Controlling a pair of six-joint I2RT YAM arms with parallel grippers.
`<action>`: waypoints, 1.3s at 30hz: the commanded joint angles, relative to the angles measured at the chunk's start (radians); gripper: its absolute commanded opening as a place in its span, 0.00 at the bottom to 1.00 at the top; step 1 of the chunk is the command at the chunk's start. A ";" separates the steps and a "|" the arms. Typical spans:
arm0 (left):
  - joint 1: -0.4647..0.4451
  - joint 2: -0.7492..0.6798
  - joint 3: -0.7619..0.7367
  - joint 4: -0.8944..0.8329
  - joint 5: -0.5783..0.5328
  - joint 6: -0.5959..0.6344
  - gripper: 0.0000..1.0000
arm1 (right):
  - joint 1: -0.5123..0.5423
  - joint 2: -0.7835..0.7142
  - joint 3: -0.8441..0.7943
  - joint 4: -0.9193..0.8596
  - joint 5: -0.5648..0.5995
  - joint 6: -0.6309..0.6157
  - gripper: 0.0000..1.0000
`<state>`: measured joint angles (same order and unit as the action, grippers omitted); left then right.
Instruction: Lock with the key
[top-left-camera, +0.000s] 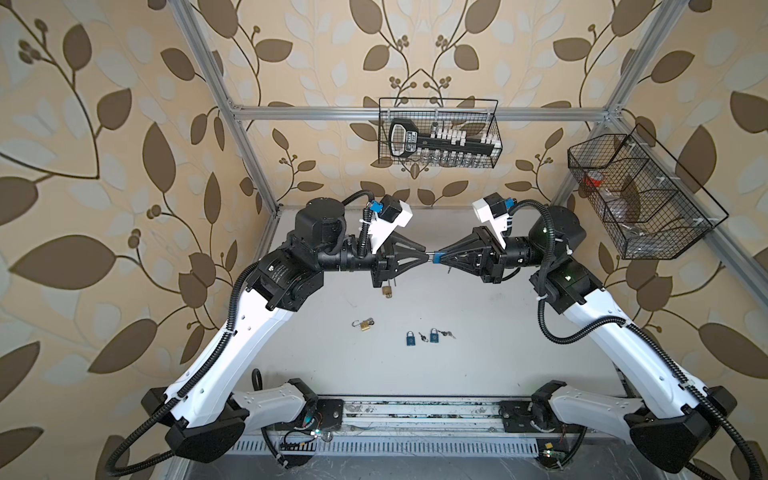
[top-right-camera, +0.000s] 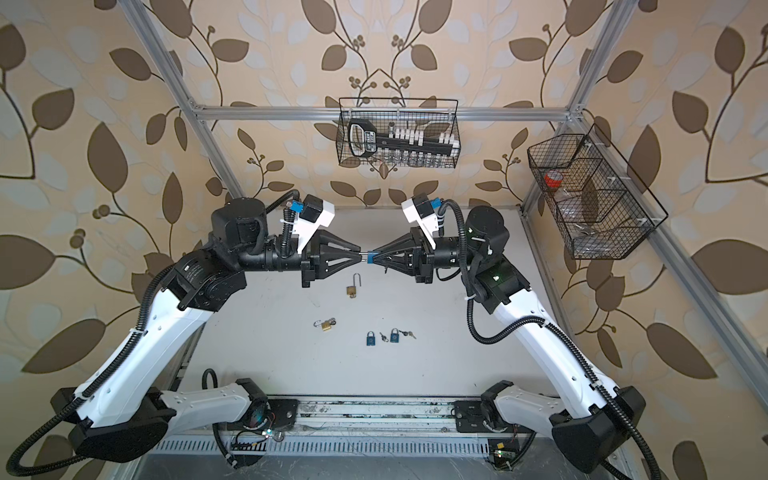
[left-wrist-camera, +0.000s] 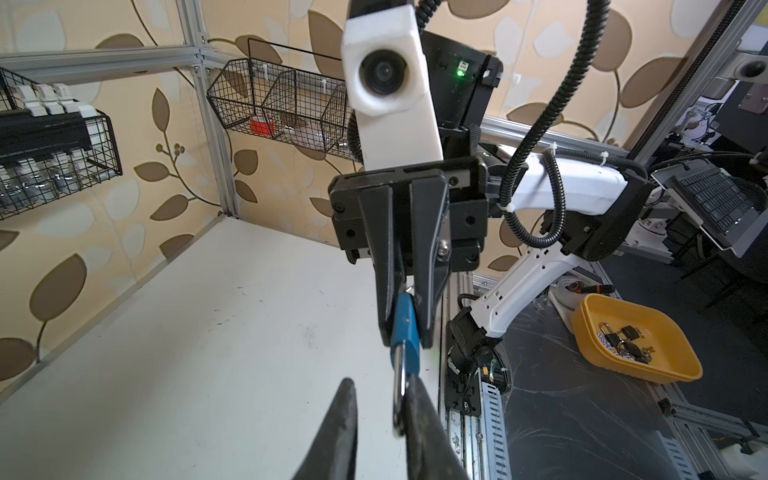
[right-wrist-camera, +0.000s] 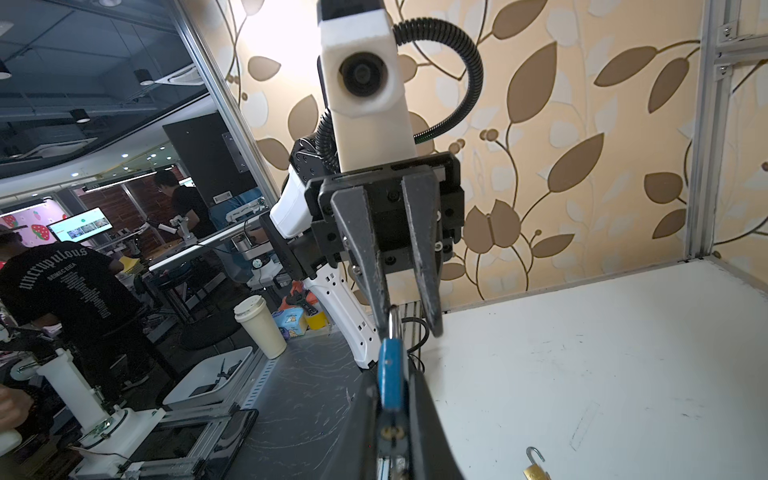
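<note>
Blue padlock (left-wrist-camera: 404, 320) aloft over table (top-left-camera: 498, 340), body clamped in right gripper (top-left-camera: 441, 258); left gripper (right-wrist-camera: 409, 326) parted narrowly beside shackle (left-wrist-camera: 398, 374), gripping nothing; shackle seemingly pressed home; key not discernible, turning judged outstanding; open brass padlocks (top-right-camera: 351, 289) on table not yet locked.

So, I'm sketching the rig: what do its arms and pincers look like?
The left arm and right arm: white shells, black joints, ribbed black cables. The left pincer and right pincer are black, with tapering triangular fingers; a white camera housing sits above each.
</note>
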<state>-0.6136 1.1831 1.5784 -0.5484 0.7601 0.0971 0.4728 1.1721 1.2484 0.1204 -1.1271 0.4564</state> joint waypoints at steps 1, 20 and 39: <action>0.007 0.005 0.028 0.027 0.037 0.011 0.20 | -0.001 -0.001 0.031 0.022 -0.025 0.008 0.00; 0.033 -0.023 -0.006 0.113 0.038 -0.081 0.00 | -0.014 -0.037 -0.001 0.035 0.089 -0.016 0.41; 0.077 -0.036 -0.061 0.209 0.120 -0.157 0.00 | -0.082 -0.026 -0.016 0.134 0.022 0.120 0.44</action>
<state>-0.5419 1.1683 1.5085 -0.3916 0.8394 -0.0559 0.3943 1.1454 1.2091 0.2649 -1.0729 0.5861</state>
